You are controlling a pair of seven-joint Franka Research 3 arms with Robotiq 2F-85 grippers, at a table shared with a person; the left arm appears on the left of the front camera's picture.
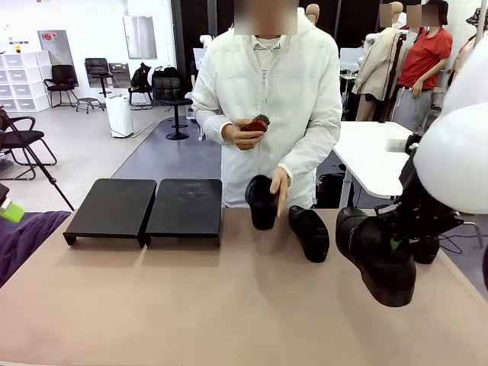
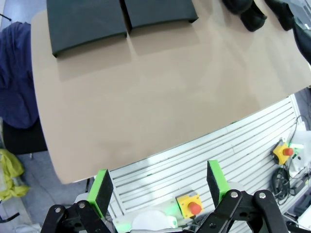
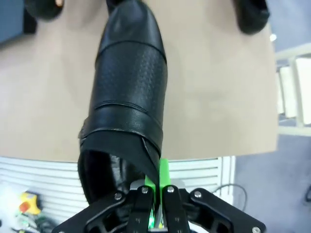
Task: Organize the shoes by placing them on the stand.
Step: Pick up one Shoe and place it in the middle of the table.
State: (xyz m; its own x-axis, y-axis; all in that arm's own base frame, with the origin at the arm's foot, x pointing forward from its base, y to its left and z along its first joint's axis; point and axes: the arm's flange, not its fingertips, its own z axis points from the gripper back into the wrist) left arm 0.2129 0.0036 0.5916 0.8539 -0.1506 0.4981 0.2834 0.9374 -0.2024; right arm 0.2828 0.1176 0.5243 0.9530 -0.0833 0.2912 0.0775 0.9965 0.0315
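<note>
Big open room with a smooth grey floor, black office chairs [image 1: 62, 80] and white drawer units [image 1: 23, 80] way at the back left, plus a white table [image 1: 374, 156] behind on the right. Up front is the tabletop [image 1: 191, 305], matte tan, flat and plain, with rounded corners in the left wrist view. A person in a white coat [image 1: 263, 99] stands at the far edge.

The stand [image 1: 145, 210] sits far left: two flat black rectangular slabs side by side on stubby legs, dull finish. A purple cloth [image 1: 27, 236] lies over a chair beside the left edge.

The shoes are all right of the stand. The shoe [image 1: 377, 255] on the right is pinched at its back rim by the right gripper [image 3: 158, 194], which is closed on it. It's tilted toe-down over the tabletop, and the wrist view shows glossy black leather with a fine perforated patch across the top. The person's hand [image 1: 279, 183] rests on an upright shoe [image 1: 263, 202] near the middle, another shoe [image 1: 311, 232] lies just beside it, and a fourth shoe [image 3: 250, 17] sits farther right.

The left gripper [image 2: 158, 187] hangs off the near edge of the tabletop, green pads [image 2: 102, 191] spread wide, holding nothing.

The person's other hand [image 1: 242, 136] holds a small reddish-brown thing [image 1: 257, 123]
</note>
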